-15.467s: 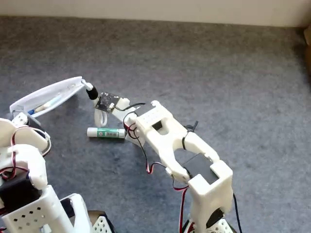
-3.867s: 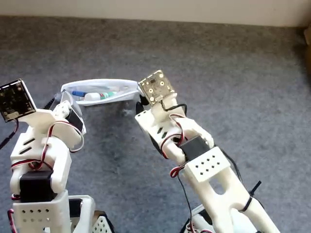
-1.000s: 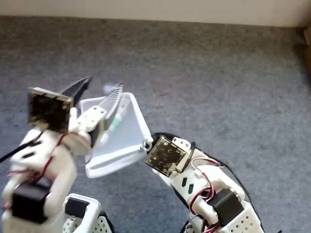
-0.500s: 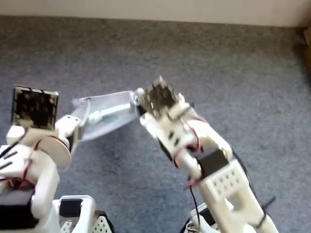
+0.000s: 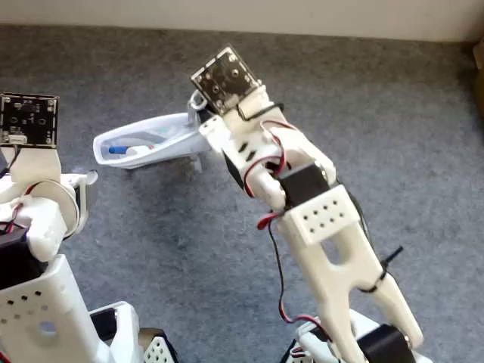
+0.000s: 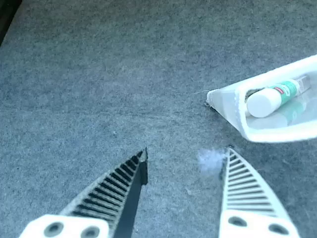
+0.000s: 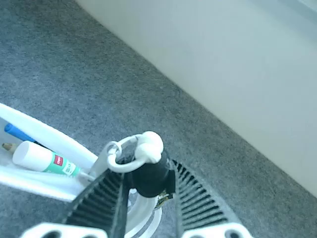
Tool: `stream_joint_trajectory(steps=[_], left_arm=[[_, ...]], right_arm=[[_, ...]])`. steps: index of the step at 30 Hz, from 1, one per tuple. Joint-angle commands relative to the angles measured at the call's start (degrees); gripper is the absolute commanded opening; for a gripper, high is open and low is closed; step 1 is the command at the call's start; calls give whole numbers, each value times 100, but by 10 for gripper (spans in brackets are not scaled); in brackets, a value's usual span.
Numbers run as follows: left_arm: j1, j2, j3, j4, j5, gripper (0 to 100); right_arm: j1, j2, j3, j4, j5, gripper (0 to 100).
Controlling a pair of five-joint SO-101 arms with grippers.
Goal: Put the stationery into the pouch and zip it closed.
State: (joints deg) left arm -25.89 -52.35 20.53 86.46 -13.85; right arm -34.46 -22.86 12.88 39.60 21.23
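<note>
The left gripper is being held nearest, its jaws standing apart with nothing between them, over the grey carpet. Just beyond its fingertips, and clear of them, the free end of the pouch is being presented, its mouth unzipped. The pouch's long axis is being kept running away from that gripper toward the right gripper, which is clamped on the black zipper pull at the far end. The zip is judged to be needing a pull along that axis, back toward the left gripper, with the free end being pinned by the left gripper, the nearer arm to it. A glue stick inside is being shown by the left wrist view. A blue pen and a pencil tip beside it are being revealed by the right wrist view. The pouch's whole span between the arms is being shown by the high view.
</note>
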Motion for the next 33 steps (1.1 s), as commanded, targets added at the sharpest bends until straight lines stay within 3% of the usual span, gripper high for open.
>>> stream_joint_trajectory(steps=[1, 5, 12, 20, 28, 33], left_arm=[[-57, 40, 75, 62, -18, 238], [-57, 40, 1130, -589, 35, 236], [198, 40, 2422, -2514, 1143, 236], [1596, 40, 2677, -3349, 1829, 236], [2431, 48, 2668, -4193, 2523, 235], [2554, 48, 2668, -4765, 2936, 235]], right_arm=[[40, 312, -699, 347, -26, 7], [4, 277, -1182, 1059, -18, 7], [-13, 48, -1349, 1895, -9, 7], [-356, -585, -1341, 2993, -9, 7], [-479, -1473, -884, 3811, 44, 7], [-479, -2378, -13, 3908, 141, 7]])
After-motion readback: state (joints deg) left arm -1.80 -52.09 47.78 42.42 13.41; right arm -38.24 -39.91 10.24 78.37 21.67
